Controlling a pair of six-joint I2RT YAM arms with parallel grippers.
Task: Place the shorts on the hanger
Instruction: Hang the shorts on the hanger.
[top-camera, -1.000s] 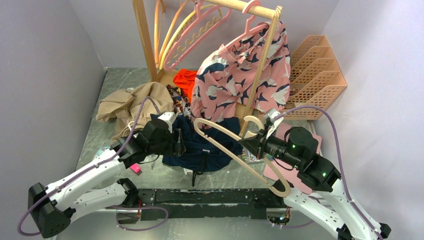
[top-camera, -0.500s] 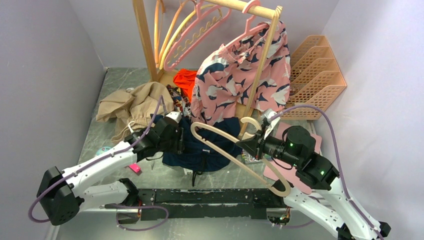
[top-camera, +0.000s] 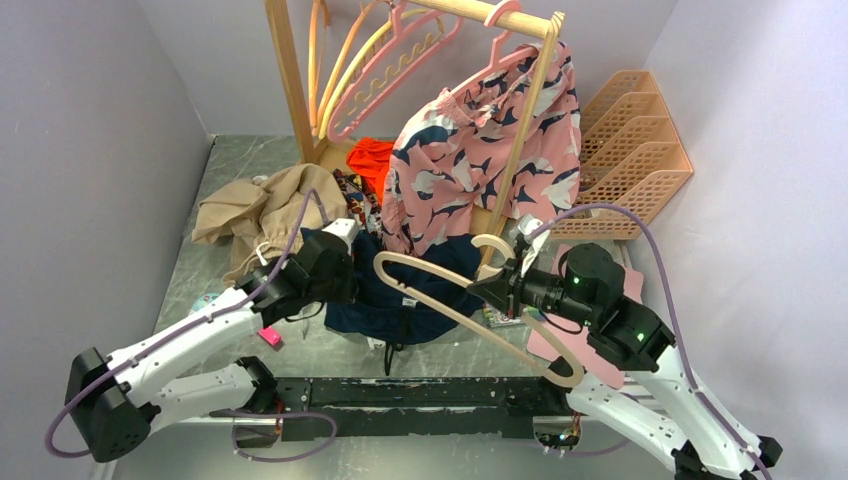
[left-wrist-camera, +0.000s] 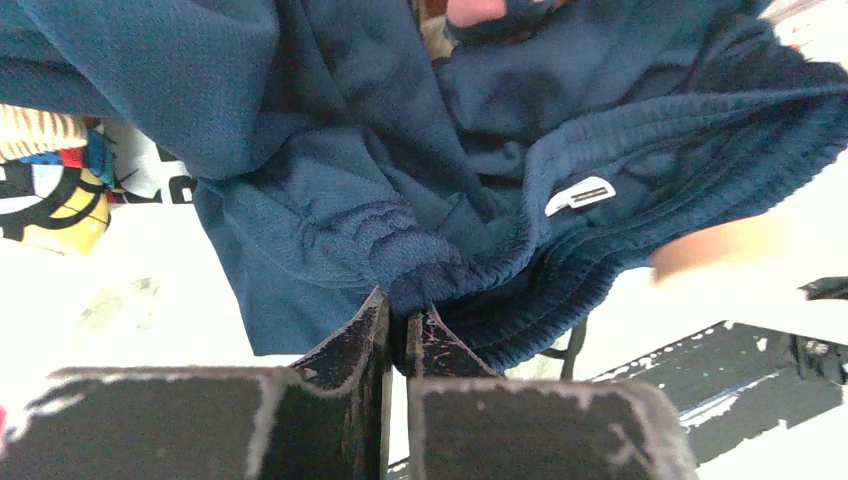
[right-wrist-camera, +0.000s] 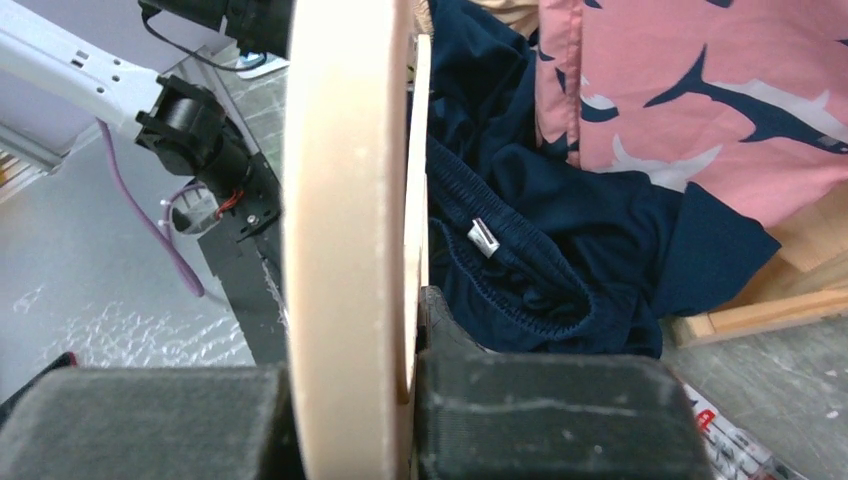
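Note:
The navy shorts (top-camera: 405, 295) lie bunched on the table between the arms, elastic waistband (left-wrist-camera: 640, 190) and white label showing. My left gripper (top-camera: 352, 283) is at their left edge, shut on a fold of the waistband (left-wrist-camera: 400, 300). The cream hanger (top-camera: 455, 310) is held in the air above and to the right of the shorts, its hook (top-camera: 497, 245) pointing up. My right gripper (top-camera: 500, 290) is shut on the hanger (right-wrist-camera: 345, 200) near the hook, with the shorts (right-wrist-camera: 560, 250) just beyond it.
A wooden rack (top-camera: 285, 70) at the back carries pink hangers (top-camera: 390, 65) and pink printed shorts (top-camera: 490, 150). A tan garment (top-camera: 260, 210) lies left, an orange basket rack (top-camera: 630, 150) stands right. A pink sheet (top-camera: 565, 335) lies under the right arm.
The left gripper stayed at the shorts' edge and shut on the waistband. The right gripper carried the hanger slightly left and down towards the shorts.

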